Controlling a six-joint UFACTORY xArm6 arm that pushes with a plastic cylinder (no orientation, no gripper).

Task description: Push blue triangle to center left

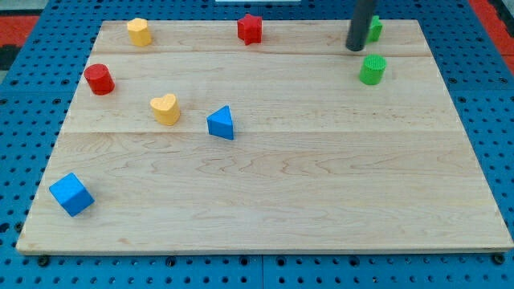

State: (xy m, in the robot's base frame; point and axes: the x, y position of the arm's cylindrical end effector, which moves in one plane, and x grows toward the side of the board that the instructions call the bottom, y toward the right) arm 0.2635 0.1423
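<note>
The blue triangle [221, 124] lies on the wooden board [305, 193], left of the board's middle. A yellow heart block [165, 108] sits just to its left. My tip [355, 48] is at the view's top right, far from the blue triangle. It stands right beside a green block [374, 29] that the rod partly hides, and just above and left of a green cylinder [373, 70].
A red cylinder [99, 79] sits at the left edge. A yellow block [139, 31] and a red star [250, 29] sit along the top edge. A blue cube [71, 194] lies at the bottom left corner. Blue pegboard [24, 104] surrounds the board.
</note>
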